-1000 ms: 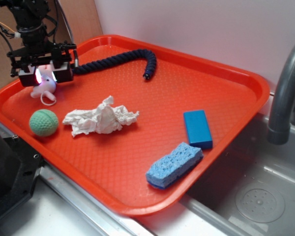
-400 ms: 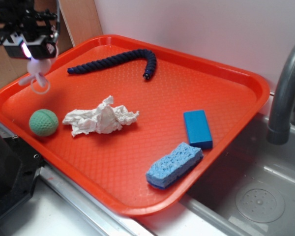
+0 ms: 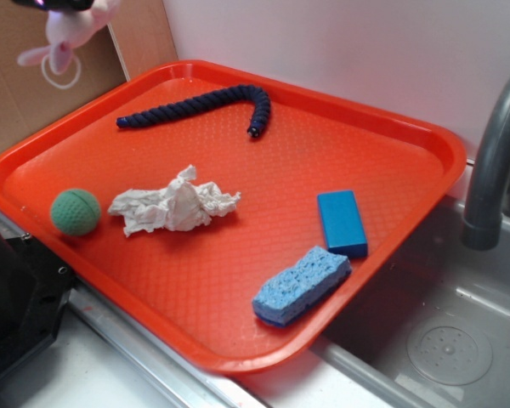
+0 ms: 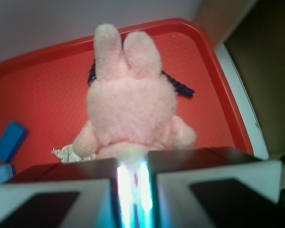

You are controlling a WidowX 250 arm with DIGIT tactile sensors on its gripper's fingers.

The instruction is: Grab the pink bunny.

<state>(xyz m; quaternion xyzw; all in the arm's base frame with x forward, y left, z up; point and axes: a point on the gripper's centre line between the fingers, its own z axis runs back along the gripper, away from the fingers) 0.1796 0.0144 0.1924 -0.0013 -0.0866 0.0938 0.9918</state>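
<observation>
The pink bunny (image 3: 68,34) hangs in the air at the top left of the exterior view, above the tray's far left corner, its white cord loop (image 3: 61,75) dangling below it. My gripper (image 4: 132,183) is shut on the bunny's lower end. In the exterior view the gripper is almost wholly out of frame at the top edge. In the wrist view the pink bunny (image 4: 133,107) fills the middle, ears pointing up, pinched between the two jaws.
An orange tray (image 3: 425,161) holds a green knitted ball (image 3: 75,212), crumpled white tissue (image 3: 174,204), a dark blue rope (image 3: 208,100), a blue block (image 3: 341,222) and a blue sponge (image 3: 302,284). A sink with a grey faucet (image 3: 493,161) lies to the right.
The gripper has risen from the tray with the bunny in it, going up and slightly left until it has nearly left the exterior view. Nothing else on the tray has moved.
</observation>
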